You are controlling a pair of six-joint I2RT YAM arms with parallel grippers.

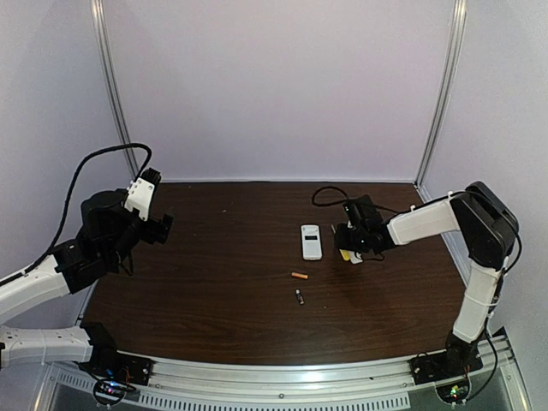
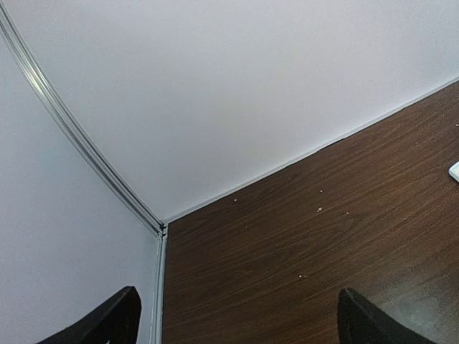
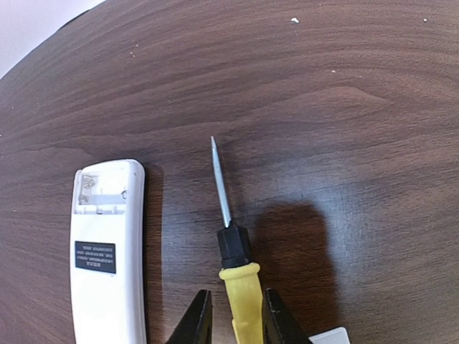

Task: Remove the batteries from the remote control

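Observation:
The white remote control (image 1: 311, 241) lies face down mid-table; in the right wrist view the remote control (image 3: 107, 258) shows its uncovered battery bay (image 3: 100, 188) with nothing in it. Two batteries lie loose in front of it: an orange one (image 1: 299, 276) and a dark one (image 1: 300, 296). My right gripper (image 1: 347, 248) sits low just right of the remote. Its jaws (image 3: 237, 315) stand slightly open around the yellow handle of a screwdriver (image 3: 247, 294), with a small gap at the left finger. My left gripper (image 1: 161, 226) hangs wide open and holds nothing at the far left, its fingers (image 2: 107, 322) over the table's back-left corner.
A small white cover piece (image 3: 331, 335) lies by the right gripper, right of the screwdriver handle. The screwdriver's metal shaft (image 3: 221, 183) points away beside the remote. A black cable (image 1: 330, 195) loops behind the right wrist. Walls close the table at the back and both sides.

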